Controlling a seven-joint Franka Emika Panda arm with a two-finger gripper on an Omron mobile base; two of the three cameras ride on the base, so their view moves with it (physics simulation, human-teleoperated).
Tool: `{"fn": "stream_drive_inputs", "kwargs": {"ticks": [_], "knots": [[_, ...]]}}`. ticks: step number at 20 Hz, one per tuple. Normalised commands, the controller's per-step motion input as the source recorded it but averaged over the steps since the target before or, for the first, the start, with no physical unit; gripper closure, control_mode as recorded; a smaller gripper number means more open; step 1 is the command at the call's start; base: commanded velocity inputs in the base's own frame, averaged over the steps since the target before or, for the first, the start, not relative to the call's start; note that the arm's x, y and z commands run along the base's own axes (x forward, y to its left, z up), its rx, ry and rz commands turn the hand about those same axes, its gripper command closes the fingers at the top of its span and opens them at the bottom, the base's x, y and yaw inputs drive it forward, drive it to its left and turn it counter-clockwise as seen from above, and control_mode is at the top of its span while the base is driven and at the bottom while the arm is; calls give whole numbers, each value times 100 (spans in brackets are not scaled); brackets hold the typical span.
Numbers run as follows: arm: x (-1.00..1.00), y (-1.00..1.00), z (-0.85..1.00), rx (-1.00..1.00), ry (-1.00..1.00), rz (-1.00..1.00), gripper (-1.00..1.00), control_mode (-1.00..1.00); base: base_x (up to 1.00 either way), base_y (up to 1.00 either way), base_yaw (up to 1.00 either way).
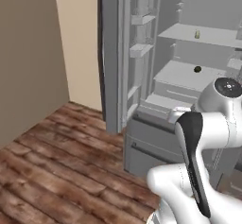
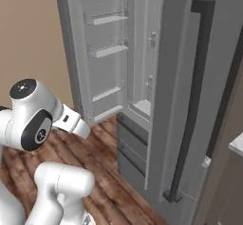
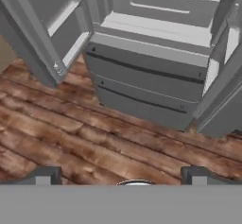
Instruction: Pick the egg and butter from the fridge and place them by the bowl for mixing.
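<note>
The grey fridge (image 1: 113,53) stands open in front of me, its shelves and lower drawers (image 3: 146,72) showing. On an upper shelf stands the butter (image 1: 197,33), a small pale yellow-olive stick. The egg lies on the shelf below, and the bowl is out of view. My gripper (image 3: 121,176) is open, with nothing between its two dark fingertips (image 3: 45,176). It hangs over the wooden floor, in front of the fridge's bottom drawers and apart from them. In the right base view the fridge (image 2: 166,77) shows from the side, and its inner shelves are hidden there.
The small dark olive-black egg (image 1: 197,69) lies on the middle shelf. The open left door (image 2: 102,53) carries door racks. A second door with a long dark handle (image 2: 192,105) stands at the right. Wooden floor (image 1: 56,161) lies to the left, bounded by beige walls.
</note>
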Motion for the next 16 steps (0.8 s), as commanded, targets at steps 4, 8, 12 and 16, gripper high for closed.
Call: {"fn": "stream_drive_inputs", "kwargs": {"ticks": [4, 8, 12, 16], "knots": [[0, 0, 0, 0, 0, 0, -100, 100, 61, 39, -47], [0, 0, 0, 0, 0, 0, -100, 100, 56, 37, -51], [0, 0, 0, 0, 0, 0, -100, 100, 56, 35, -49], [0, 0, 0, 0, 0, 0, -100, 100, 55, 29, -47]]}}
